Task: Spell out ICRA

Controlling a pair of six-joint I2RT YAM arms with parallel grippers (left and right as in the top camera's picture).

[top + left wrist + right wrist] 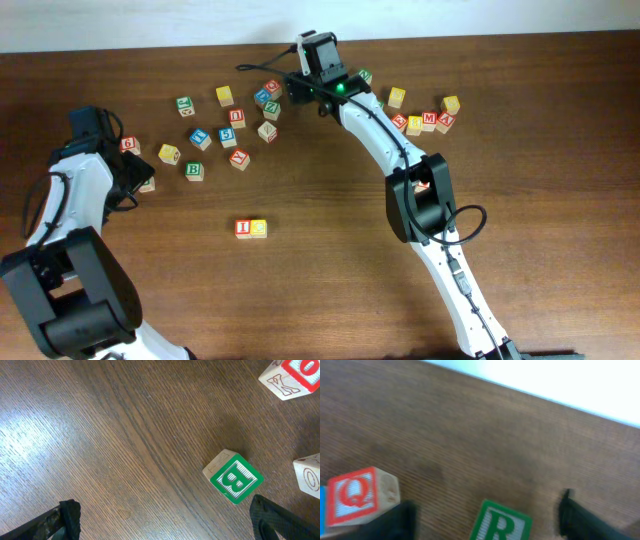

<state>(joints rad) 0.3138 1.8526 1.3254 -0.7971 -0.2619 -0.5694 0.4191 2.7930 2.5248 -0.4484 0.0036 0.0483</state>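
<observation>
R cube [500, 522]: on table [470, 435], between right gripper [487, 519] fingers, spread apart, gaps either side | I cube [243, 228], C cube [259, 228]: touching, front centre | Q cube [352, 495]: beside R | left gripper [165, 522]: fingers wide apart, B cube [234, 480] near.

table [100, 435] wood-grain, slight sheen; r cube [499, 522] painted wood

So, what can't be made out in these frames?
- R cube: blurred and cut off by the bottom edge, right wrist view.
- Right pincer: overhead, hidden under its own wrist camera.
- Pale cube: cut by the right edge, left wrist view; letter unclear.
- Far-right cluster letters: overhead, too small.
</observation>
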